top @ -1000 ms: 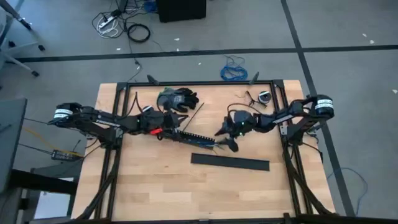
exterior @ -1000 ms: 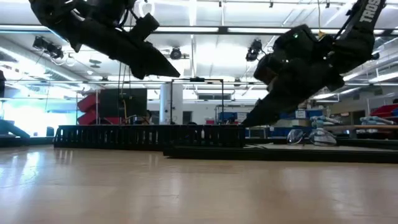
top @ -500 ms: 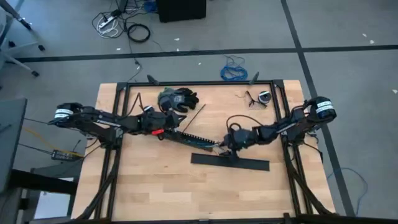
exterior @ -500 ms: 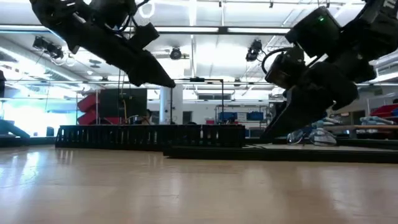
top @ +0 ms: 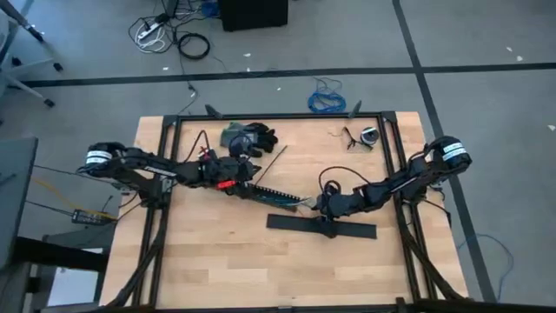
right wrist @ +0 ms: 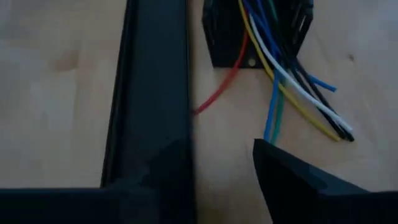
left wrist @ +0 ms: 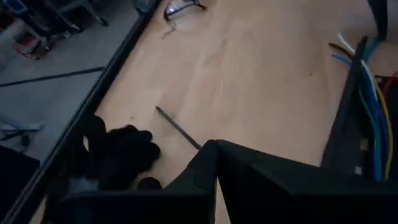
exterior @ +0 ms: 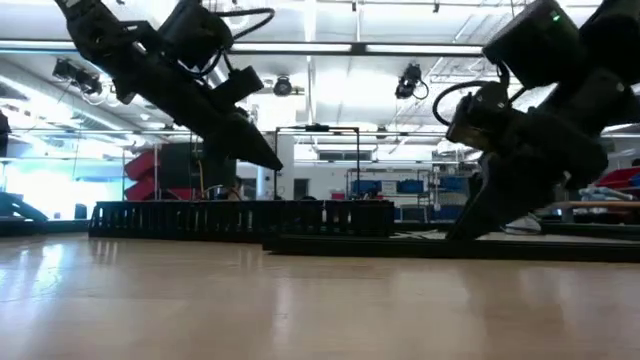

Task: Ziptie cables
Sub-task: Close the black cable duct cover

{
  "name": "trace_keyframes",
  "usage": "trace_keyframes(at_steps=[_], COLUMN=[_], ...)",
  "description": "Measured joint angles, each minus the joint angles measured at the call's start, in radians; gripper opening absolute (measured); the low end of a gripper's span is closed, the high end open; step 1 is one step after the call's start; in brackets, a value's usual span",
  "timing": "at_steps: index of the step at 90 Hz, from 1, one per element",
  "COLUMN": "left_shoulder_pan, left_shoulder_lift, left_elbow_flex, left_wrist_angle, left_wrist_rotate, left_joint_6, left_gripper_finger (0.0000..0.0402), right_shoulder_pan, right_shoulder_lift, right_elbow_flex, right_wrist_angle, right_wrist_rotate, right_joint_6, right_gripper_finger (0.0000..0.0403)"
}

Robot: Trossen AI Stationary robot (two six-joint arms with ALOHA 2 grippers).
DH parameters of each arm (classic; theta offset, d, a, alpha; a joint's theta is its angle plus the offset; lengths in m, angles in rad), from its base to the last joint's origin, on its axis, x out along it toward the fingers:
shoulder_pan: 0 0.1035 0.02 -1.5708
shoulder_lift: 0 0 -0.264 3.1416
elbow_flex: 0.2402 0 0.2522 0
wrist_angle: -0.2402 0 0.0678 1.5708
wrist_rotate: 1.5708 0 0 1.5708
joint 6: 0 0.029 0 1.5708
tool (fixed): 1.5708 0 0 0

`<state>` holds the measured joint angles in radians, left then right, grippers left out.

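Observation:
A black slotted duct lies slantwise on the table's middle, and the thin coloured cables run along inside it. Their loose ends stick out of its right end onto the wood. Just in front lies a long flat black strip. My right gripper is open and low over the strip. One finger is over the strip and the other over the wood beside the cable ends. My left gripper is shut on nothing and hangs above the duct's left end. A thin black ziptie lies on the wood. My right gripper comes down steeply from above onto the black strip, about halfway along. One finger is beside the strip on the wood side. I cannot tell whether either finger touches the strip or the table.
Black gloves lie at the table's far edge, and glasses at the far right. A blue coiled cable lies on the floor beyond the table. Black frame rails run along the table's left and right sides. Bare wood lies toward the near edge.
My right gripper has gone down and toward the table's near edge, from above the duct's right end to the black strip, tipping steeper. My left gripper has sunk a little toward the duct. The duct, cables and strip have kept still.

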<state>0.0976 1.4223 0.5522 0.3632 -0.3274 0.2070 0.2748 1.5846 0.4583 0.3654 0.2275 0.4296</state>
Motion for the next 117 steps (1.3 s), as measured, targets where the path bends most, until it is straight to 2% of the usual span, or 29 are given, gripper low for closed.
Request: trace_keyframes(at_steps=[11,19,23,37,54,60,70,76,81,92,105,117], left_shoulder_pan=[0.000,0.000,0.000,0.000,0.001,0.003,0.021,0.038,0.050,0.089,0.142,0.166], left_shoulder_lift=[-0.002,-0.005,-0.005,-0.038,-0.120,-0.138,-0.151,-0.150,-0.150,-0.166,-0.214,-0.240], left_elbow_flex=[0.000,0.000,-0.003,-0.074,-0.166,-0.184,-0.202,-0.200,-0.200,-0.212,-0.256,-0.323], left_wrist_angle=[0.006,0.007,0.008,0.086,0.216,0.270,0.380,0.415,0.434,0.428,0.431,0.566], left_wrist_rotate=[-0.001,-0.003,-0.015,-0.053,-0.037,0.000,0.181,0.331,0.399,0.416,0.420,0.419], left_joint_6=[-0.003,-0.004,-0.004,-0.004,-0.006,-0.007,-0.080,-0.143,-0.201,-0.314,-0.438,-0.604], left_gripper_finger=[0.0001,0.0001,0.0001,0.0000,0.0000,0.0000,0.0000,0.0000,0.0000,0.0000,0.0000,0.0000], right_shoulder_pan=[0.028,0.054,0.065,0.085,0.090,0.088,0.083,0.077,0.075,0.076,0.052,0.003], right_shoulder_lift=[0.070,0.136,0.163,0.156,-0.035,-0.111,-0.198,-0.242,-0.262,-0.265,-0.258,-0.253], right_elbow_flex=[0.002,0.005,0.005,0.002,-0.008,-0.007,-0.006,-0.006,-0.002,-0.005,-0.005,-0.004], right_wrist_angle=[0.035,0.119,0.159,0.200,0.112,0.104,0.097,0.098,0.105,0.101,0.110,0.185], right_wrist_rotate=[0.014,0.033,0.031,0.036,-0.131,-0.134,-0.015,0.110,0.204,0.348,0.550,0.647], right_joint_6=[0.053,0.092,0.108,0.143,0.058,0.032,-0.070,-0.141,-0.201,-0.362,-0.464,-0.534], right_gripper_finger=[0.0099,0.0034,0.0015,0.0004,0.0002,0.0001,0.0001,0.0001,0.0001,0.0000,0.0000,0.0000])
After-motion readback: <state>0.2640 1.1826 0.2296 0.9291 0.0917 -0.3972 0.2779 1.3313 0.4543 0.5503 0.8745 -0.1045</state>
